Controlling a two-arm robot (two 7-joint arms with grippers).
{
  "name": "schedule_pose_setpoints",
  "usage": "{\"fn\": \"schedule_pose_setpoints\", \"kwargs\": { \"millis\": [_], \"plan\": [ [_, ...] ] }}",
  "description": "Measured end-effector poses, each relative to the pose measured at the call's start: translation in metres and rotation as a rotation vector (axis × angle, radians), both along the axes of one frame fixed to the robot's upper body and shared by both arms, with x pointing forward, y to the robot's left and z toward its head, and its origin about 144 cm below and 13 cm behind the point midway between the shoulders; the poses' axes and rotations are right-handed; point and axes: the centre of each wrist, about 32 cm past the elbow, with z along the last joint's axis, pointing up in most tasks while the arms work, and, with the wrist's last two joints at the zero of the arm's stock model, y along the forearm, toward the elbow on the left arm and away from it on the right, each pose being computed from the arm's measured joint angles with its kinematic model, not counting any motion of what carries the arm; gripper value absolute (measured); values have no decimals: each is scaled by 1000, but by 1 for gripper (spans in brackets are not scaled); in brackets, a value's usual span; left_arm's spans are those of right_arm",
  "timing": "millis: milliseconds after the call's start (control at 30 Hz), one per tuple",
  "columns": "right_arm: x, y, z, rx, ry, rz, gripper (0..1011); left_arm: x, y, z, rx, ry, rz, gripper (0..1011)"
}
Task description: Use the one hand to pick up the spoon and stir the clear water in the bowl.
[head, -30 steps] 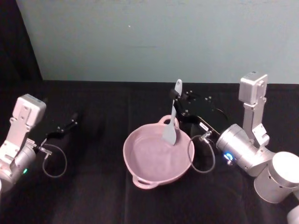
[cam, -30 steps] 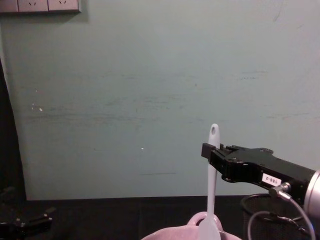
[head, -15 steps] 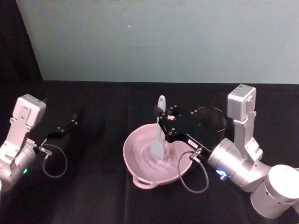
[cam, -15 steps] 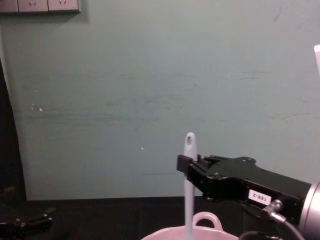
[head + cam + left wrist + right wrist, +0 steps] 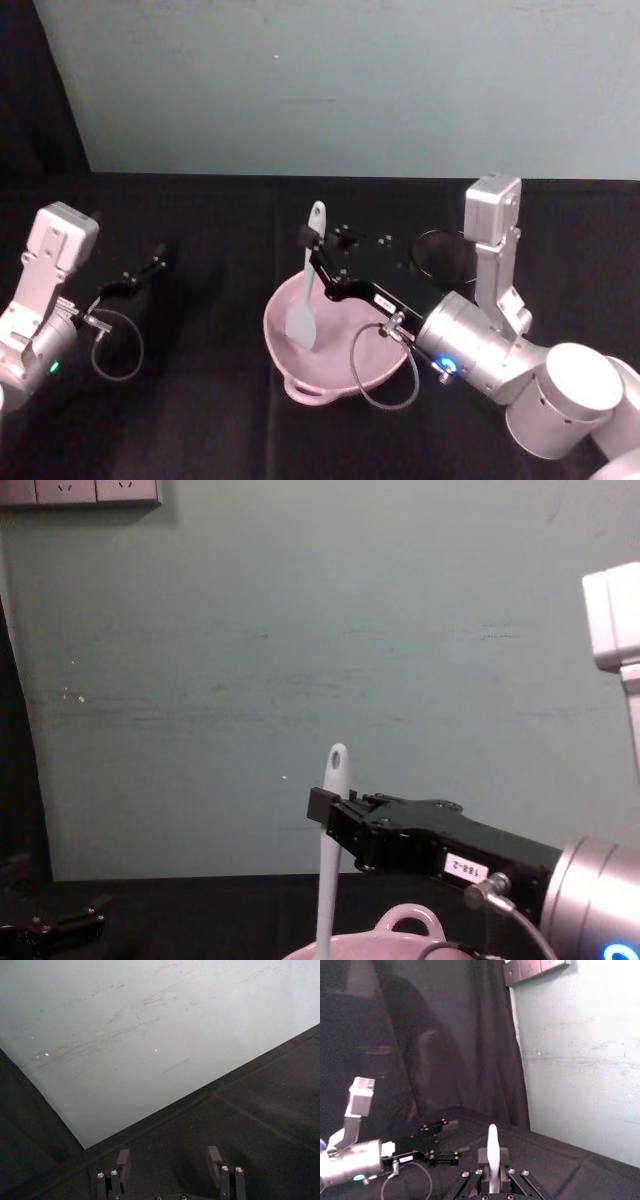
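The left gripper [image 5: 150, 268] is parked at the left, low over the black table [image 5: 200, 420] and well apart from the work. Its fingers [image 5: 123, 1160] are spread wide, with nothing between them.

The bowl [image 5: 335, 368] sits near the centre of the table. The spoon [image 5: 308, 285] is held almost upright over the bowl's left half, with its flat head down inside, close to the left wall. Whether the head is touching the bottom cannot be told, and the water itself can hardly be made out. The handle is clamped just below its holed end by the right gripper [image 5: 312, 243], which reaches in across the bowl from the right; the jaws are closed narrowly on the handle.

The stirring is judged to be under way. With the head so close to the wall, the bowl could be pushed or tipped if the sweep is carried further left, and water could be slopped over the rim if the stroke is made too fast. As the grip is taken so high on the handle, the spoon could be levered askew in the jaws by any drag at the head.

A loop of cable [image 5: 372, 372] hangs over the bowl's near right rim and could be caught there. The mesh cup [image 5: 437, 252] stands just behind the arm and could be knocked by it.
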Motion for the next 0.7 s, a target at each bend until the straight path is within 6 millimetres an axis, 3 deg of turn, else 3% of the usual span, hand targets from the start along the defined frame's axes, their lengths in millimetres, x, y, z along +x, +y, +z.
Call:
{"fn": "schedule_pose_setpoints", "kwargs": {
  "millis": [233,700],
  "plan": [
    [15,-1,-4,36,46,-28,119,0,0,0,0,0,0,1005],
    [23,-31,-1,-3,-11,-161,119,0,0,0,0,0,0,1005]
  ]
}}
